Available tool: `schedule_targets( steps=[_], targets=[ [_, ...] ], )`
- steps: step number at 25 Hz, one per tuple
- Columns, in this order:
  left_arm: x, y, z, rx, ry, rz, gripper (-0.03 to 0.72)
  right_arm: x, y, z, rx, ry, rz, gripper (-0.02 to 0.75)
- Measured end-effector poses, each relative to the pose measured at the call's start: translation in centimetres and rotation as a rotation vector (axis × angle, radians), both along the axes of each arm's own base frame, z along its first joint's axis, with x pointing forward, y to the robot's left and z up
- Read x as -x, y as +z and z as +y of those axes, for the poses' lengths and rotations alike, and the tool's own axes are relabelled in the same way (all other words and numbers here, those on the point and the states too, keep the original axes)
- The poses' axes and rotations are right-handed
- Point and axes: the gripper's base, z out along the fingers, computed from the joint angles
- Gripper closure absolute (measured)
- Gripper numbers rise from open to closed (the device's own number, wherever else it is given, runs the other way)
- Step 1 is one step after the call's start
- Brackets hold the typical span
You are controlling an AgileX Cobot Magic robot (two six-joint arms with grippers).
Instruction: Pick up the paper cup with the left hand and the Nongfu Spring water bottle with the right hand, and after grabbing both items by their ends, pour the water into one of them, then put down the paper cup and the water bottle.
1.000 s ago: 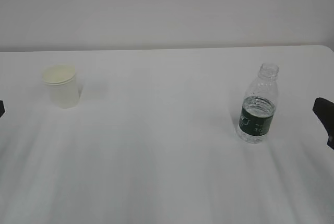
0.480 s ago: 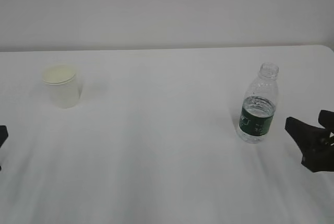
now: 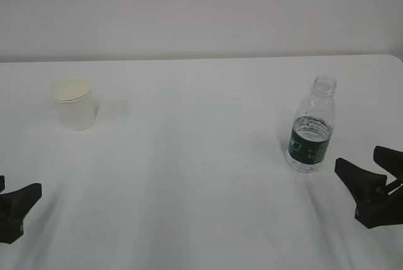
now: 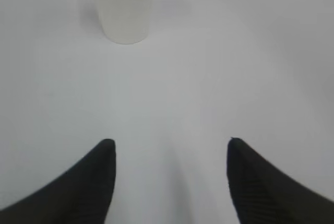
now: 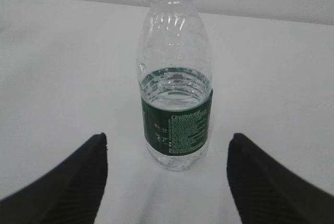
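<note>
1. Here the left hand has its jaws spread and empty; the paper cup stands upright well ahead of it.
2. The right hand is likewise spread; the Nongfu Spring water bottle stands just ahead, between its fingertips, untouched.

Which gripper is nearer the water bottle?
Right. The right gripper sits just right of the water bottle, open; the left gripper is far across the table.
</note>
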Motion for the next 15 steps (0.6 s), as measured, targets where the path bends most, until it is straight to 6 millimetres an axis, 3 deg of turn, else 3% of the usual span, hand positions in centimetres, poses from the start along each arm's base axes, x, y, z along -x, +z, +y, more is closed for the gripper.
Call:
schedule_targets(
  steps=[3,5,15],
  targets=[
    [-0.5,0.2,-0.1,0.003,-0.003,-0.017,0.075,0.0,-0.4,0.0,0.006,0.001,0.017,0.202],
    [-0.7,0.3,-0.1,0.004,-0.003,-0.027,0.026,0.0,-0.5,0.0,0.009,0.001,0.023,0.202],
    [-2.9,1.2,0.1,0.019,0.057,-0.099,0.006,-0.1,-0.5,0.0,0.008,0.0,0.021,0.183]
  ],
)
